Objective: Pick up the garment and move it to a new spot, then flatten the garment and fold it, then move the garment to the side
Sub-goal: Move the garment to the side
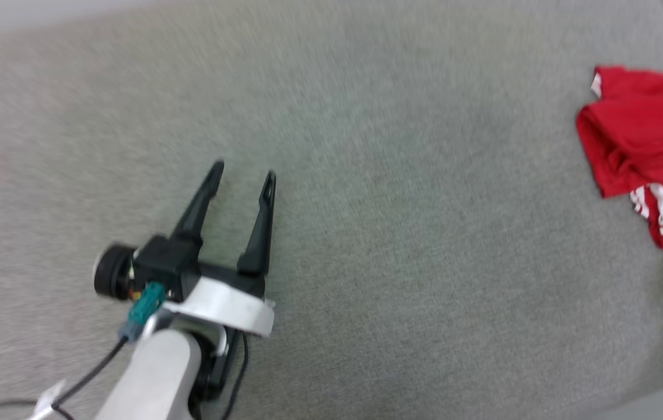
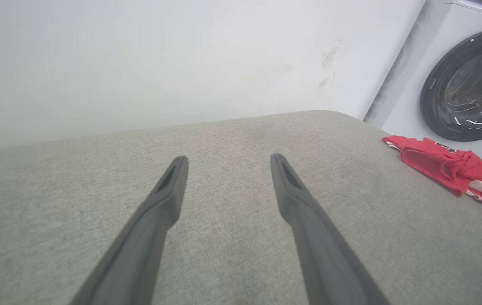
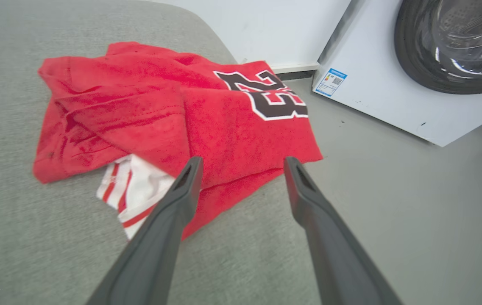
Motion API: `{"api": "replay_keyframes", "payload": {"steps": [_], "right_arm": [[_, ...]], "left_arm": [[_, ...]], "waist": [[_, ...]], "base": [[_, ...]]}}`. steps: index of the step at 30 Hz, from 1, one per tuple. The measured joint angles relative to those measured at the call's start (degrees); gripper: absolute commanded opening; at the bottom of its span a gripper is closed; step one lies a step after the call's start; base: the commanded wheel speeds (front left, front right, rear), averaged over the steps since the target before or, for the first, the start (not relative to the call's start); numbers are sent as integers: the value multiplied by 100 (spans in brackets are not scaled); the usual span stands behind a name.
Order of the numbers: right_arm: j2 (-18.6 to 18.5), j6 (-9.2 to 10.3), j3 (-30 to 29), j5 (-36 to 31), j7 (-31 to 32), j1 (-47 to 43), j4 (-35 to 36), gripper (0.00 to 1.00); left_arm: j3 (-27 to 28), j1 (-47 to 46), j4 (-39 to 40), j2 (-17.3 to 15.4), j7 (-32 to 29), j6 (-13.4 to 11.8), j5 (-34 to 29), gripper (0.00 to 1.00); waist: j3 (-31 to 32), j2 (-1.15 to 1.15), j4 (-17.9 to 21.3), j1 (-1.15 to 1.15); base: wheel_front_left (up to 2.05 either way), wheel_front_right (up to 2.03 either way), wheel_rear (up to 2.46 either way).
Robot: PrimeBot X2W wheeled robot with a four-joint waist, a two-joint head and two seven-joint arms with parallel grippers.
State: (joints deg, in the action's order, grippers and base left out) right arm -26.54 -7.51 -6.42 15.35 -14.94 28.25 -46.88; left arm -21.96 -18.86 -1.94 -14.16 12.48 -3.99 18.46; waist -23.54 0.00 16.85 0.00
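1. Two grippers to log, starting at your left. The left gripper (image 1: 244, 171) sits low and left in the head view, over the grey padded surface (image 1: 366, 233). Its fingers are spread wide and it holds nothing.
2. The left wrist view agrees: you see both dark fingers apart above the grey fabric, with a white wall (image 2: 139, 63) beyond.
3. Moving right, a broad stretch of the surface lies between that gripper and the garment (image 1: 640, 134); the two are well apart.
4. The garment lies at the far right edge of the surface, near its rounded corner. It is a rumpled, loosely doubled heap, not flat. The black, white-outlined "23" faces up. A white sleeve with red stripes pokes out from under the red cloth.
5. The right gripper (image 3: 244, 161) has its fingers parted and grips nothing. Its tips are at the garment's near edge; you cannot tell whether one finger touches the cloth.
6. Farthest right, a white washing machine (image 3: 376, 97) with a dark round door stands on the floor (image 3: 414, 190), just beyond the garment.
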Motion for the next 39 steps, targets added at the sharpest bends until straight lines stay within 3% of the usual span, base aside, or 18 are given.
{"api": "replay_keyframes", "payload": {"steps": [9, 17, 23, 29, 39], "right_arm": [[980, 0, 474, 18, 232, -1362, 1582, 100], [1700, 0, 560, -259, 522, -1850, 3119, 100], [1833, 0, 460, -592, 743, -2393, 4158, 100], [1945, 0, 369, -797, 1149, -3228, 5089, 100], [2041, 0, 376, -781, 1546, -3721, 5656, 100]], "left_arm": [[156, 752, -187, 181, 133, -214, 332, 100], [398, 1012, -407, 199, 191, -285, 519, 100], [638, 1306, -547, 111, 233, -361, 558, 100], [724, 1774, -600, 0, 237, -409, 564, 100], [651, 1986, -688, -31, 240, -357, 631, 100]], "waist": [[989, 0, -496, -1], [1469, 0, -1195, -1], [1838, 0, -1565, -1], [2240, 0, -1693, -1], [2555, 0, -1688, -1]], "base": [[0, 0, 0], [0, 0, 0], [0, 0, 0], [0, 0, 0], [0, 0, 0]]}}
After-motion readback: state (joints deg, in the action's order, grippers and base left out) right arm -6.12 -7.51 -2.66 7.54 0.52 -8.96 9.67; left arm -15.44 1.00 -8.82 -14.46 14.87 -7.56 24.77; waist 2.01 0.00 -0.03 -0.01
